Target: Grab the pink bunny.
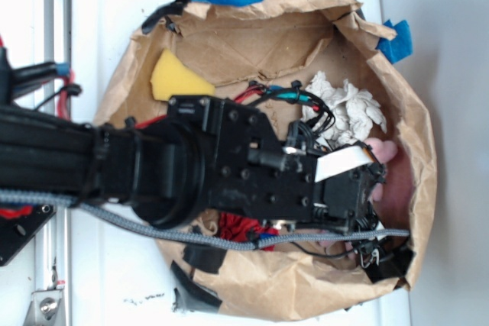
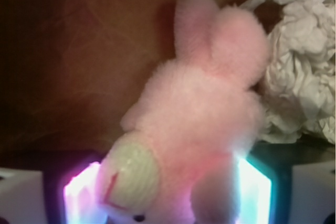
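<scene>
Claw: the black WidowX gripper (image 2: 168, 198) has its two lit fingers (image 2: 79, 198) standing one on each side of the small soft pink plush bunny (image 2: 202, 124). They sit right against the plush; whether they press it is not certain, so it reads as closing on the toy rather than a proven grasp.

Task thing: the pink bunny lies between the fingers, its pale round face nearest the wrist camera and its stubby feet pointing away toward the brown paper wall (image 2: 79, 66).

Beside the bunny: the wrinkly white paper wad (image 2: 299, 61) sits just beside the feet, apparently touching them.

Progress: the reach and the lining-up look done, since the bunny is bracketed by the fingers. What is left, judging by these views, is a firm squeeze and a lift; the toy does not appear raised off the bag floor.

Wrist view only: the bunny's face, feet and its place between the fingers.

Exterior view only: the crumpled brown paper bag (image 1: 416, 124) that holds everything, with the black arm (image 1: 252, 166) covering nearly all of the bunny, just a pink edge (image 1: 384, 150) showing.

Farther from the bunny: a red cloth (image 1: 241, 228) peeks under the arm, and a yellow sponge piece (image 1: 174, 75) lies well apart.
</scene>
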Robot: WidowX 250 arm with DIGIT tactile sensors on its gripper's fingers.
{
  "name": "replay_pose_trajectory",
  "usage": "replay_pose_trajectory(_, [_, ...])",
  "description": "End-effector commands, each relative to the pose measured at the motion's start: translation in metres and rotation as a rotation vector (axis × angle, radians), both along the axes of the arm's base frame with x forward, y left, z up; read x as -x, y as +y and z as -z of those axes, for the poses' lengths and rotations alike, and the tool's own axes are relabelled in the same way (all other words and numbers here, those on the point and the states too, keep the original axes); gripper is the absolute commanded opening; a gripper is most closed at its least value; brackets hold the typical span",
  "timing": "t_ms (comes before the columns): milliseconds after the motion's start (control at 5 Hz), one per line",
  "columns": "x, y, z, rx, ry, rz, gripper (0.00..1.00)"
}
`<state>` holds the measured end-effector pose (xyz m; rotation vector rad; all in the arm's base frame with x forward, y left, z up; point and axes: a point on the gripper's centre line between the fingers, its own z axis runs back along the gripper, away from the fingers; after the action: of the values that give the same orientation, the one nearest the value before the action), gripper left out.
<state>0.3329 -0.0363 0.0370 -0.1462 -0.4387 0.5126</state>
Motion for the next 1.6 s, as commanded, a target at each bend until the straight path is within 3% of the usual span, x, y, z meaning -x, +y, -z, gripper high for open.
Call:
replay_pose_trajectory(0, [0.000, 0.010, -0.026, 0.010, -0.054, 0.006, 0.00])
replay_pose_trajectory(400, [0.003, 0.019, -0.040, 0.037, -0.064, -0.026, 0.00])
replay_pose_trajectory(600, [0.015, 0.026, -0.065, 0.039, -0.073, -0.048, 0.00])
replay_pose_trajectory(800, [0.024, 0.036, -0.081, -0.008, -0.001, -0.097, 0.00])
replay_pose_trajectory(1000, [0.032, 0.043, -0.099, -0.087, 0.138, -0.083, 0.00])
replay_pose_trajectory(1200, [0.040, 0.056, -0.112, -0.174, 0.224, -0.072, 0.00])
replay_pose_trajectory(1400, [0.051, 0.063, -0.123, -0.140, 0.325, 0.025, 0.00])
